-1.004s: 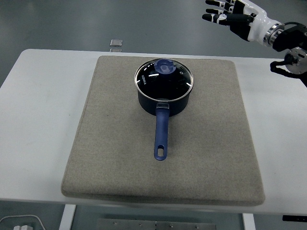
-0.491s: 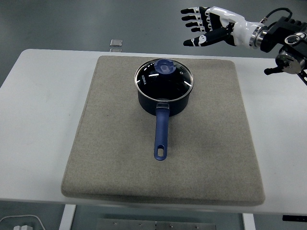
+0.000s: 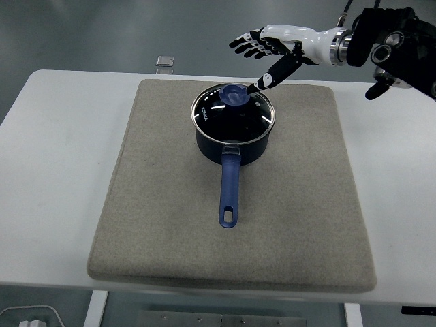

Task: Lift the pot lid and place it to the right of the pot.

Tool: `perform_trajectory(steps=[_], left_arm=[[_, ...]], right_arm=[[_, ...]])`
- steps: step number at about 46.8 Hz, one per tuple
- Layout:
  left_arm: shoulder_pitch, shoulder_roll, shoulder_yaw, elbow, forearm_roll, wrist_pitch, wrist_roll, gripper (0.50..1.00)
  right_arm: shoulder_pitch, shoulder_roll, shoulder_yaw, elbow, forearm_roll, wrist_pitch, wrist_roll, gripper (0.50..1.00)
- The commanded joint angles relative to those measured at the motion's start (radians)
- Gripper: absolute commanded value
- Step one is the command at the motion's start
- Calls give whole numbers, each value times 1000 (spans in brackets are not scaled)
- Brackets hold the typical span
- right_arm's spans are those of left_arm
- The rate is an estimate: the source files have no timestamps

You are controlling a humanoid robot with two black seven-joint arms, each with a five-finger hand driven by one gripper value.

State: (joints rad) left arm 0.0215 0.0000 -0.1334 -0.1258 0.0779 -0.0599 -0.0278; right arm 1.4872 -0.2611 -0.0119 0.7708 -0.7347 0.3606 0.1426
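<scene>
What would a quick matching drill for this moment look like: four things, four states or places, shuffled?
1 glass lid
2 right hand
3 pot handle
4 mat

A points at the table's near edge
B sits on the pot
C lies under the pot
D open, above the pot's far right rim

Pairs: 1-B, 2-D, 3-A, 4-C

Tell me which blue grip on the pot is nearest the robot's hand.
The round knob on the lid, beside the right hand. The long handle points toward the table's near edge, well away.
</scene>
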Motion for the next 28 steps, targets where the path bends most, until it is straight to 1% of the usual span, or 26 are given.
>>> perform_trajectory(steps=[1, 12, 24, 28], left_arm=[[0, 0, 0, 0, -1, 0, 0, 1000], [0, 0, 0, 0, 0, 0, 0, 1000], [0, 0, 0, 0, 0, 0, 0, 1000], [0, 0, 0, 0, -1, 0, 0, 1000]], right_arm=[[19, 14, -23, -1, -44, 0, 0, 930], [28, 63, -53, -1, -248, -2, 0, 930], [50, 105, -74, -2, -356, -3, 0, 928], [56, 108, -89, -2, -385, -5, 0, 926]])
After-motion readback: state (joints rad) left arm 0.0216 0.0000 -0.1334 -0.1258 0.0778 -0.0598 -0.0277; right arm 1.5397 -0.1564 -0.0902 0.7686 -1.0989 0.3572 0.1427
